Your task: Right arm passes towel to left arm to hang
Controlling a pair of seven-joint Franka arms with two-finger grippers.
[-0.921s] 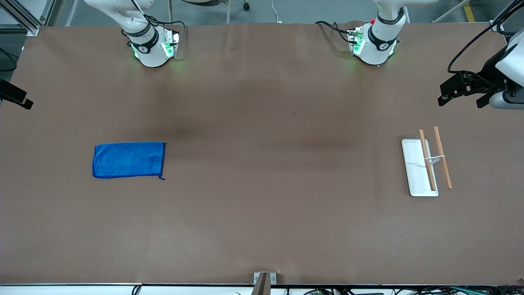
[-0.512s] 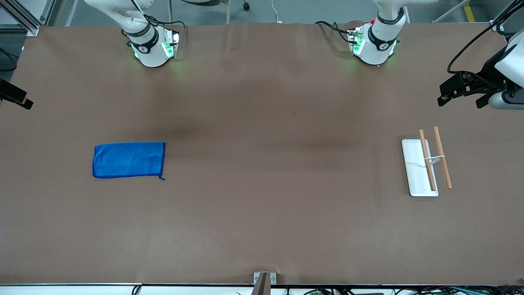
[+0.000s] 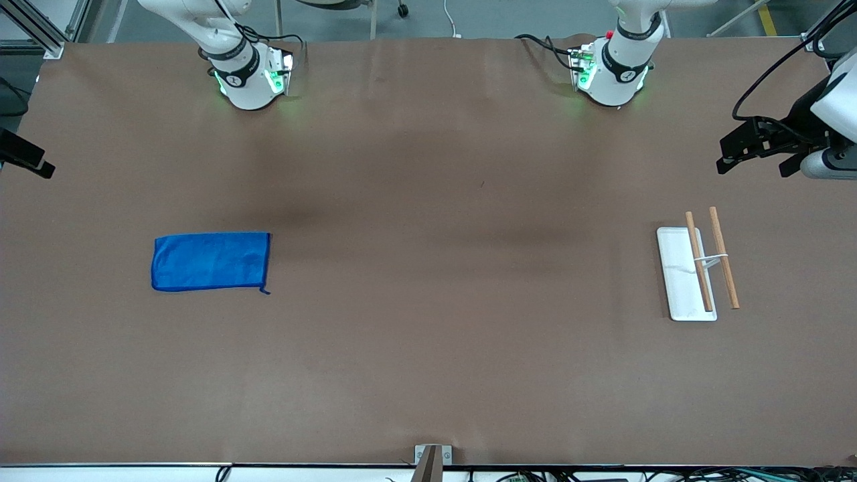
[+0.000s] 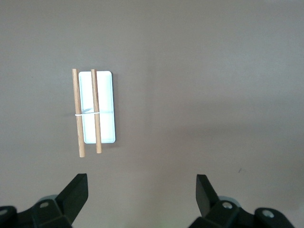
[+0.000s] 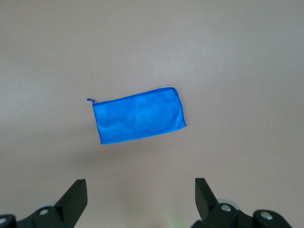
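Note:
The towel [image 3: 211, 261] is a small bright blue cloth lying flat on the brown table toward the right arm's end, with a loose thread at one corner. It also shows in the right wrist view [image 5: 138, 121]. My right gripper [image 5: 138, 185] is open and empty, high over the table with the towel below it. My left gripper [image 4: 141, 183] is open and empty, high over the table near the rack. In the front view it shows at the edge, at the left arm's end [image 3: 753, 157].
A white rack base [image 3: 677, 274] with two wooden rods [image 3: 724, 258] stands toward the left arm's end; it also shows in the left wrist view [image 4: 105, 107]. The brown table cover [image 3: 428, 301] lies between the towel and the rack.

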